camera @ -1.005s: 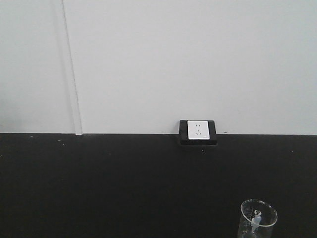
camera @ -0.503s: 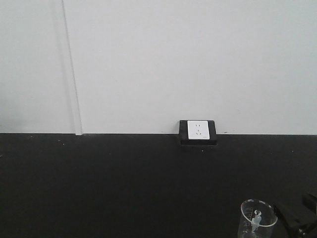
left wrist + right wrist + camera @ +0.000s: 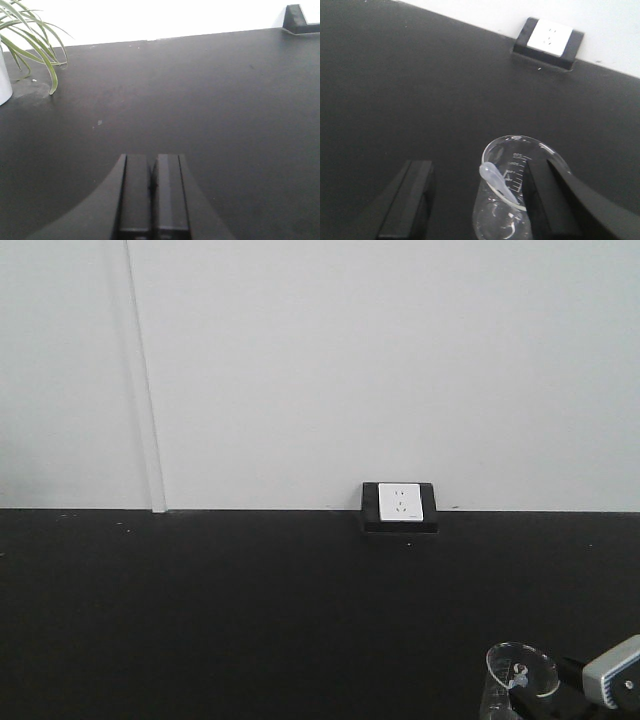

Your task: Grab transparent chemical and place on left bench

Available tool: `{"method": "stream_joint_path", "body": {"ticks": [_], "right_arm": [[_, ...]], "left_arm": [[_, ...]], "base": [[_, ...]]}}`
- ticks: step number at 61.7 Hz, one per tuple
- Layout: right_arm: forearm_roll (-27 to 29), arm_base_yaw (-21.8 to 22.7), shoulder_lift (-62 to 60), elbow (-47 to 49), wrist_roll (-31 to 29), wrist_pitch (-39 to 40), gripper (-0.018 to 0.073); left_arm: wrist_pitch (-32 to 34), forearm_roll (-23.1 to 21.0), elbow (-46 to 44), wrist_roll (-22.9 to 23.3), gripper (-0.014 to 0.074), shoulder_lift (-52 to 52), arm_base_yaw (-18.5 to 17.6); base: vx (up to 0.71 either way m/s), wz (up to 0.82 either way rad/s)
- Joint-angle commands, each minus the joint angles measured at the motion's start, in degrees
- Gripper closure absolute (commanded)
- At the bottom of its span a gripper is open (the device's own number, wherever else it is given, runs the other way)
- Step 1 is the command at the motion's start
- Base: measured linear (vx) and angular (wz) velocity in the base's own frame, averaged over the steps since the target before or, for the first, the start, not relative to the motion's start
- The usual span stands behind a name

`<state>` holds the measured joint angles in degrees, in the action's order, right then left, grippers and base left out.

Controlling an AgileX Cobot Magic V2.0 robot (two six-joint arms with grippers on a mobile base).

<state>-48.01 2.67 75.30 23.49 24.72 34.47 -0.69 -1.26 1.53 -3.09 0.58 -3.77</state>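
The transparent chemical is a clear glass beaker (image 3: 512,205) with white graduation marks and a pale plastic dropper (image 3: 496,182) leaning inside. It stands on the black bench at the bottom right of the front view (image 3: 520,680), where it looks tilted. My right gripper (image 3: 479,170) is open around it. The beaker rests against the right finger (image 3: 545,200), and a wide gap separates it from the left finger (image 3: 412,195). My left gripper (image 3: 151,161) is shut and empty, low over bare bench.
A black-framed white wall socket (image 3: 400,503) sits at the back edge of the bench, also in the right wrist view (image 3: 549,40). A potted plant with green leaves (image 3: 30,47) stands at the far left. The white wall (image 3: 320,370) runs behind the bench.
My right gripper has come in from the right and closed in around the beaker. The beaker's rim still sits in the same place in the front view.
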Motion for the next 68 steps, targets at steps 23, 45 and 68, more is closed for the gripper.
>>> {"method": "stream_joint_path", "body": {"ticks": [23, 45, 68], "right_arm": [[-1.29, 0.29, 9.67, 8.03, -2.64, 4.53, 0.0102], [-1.24, 0.29, 10.97, 8.11, -2.64, 3.93, 0.0294], [-1.18, 0.29, 10.97, 8.11, -3.99, 3.88, 0.0571]], "left_arm": [[4.49, -0.04, 0.93, 0.45, 0.0600, 1.10, -0.10], [4.49, -0.04, 0.93, 0.45, 0.0600, 1.10, -0.10], [4.49, -0.04, 0.93, 0.45, 0.0600, 1.10, -0.10]], "base": [[0.00, 0.00], [0.00, 0.00], [0.00, 0.00]]}}
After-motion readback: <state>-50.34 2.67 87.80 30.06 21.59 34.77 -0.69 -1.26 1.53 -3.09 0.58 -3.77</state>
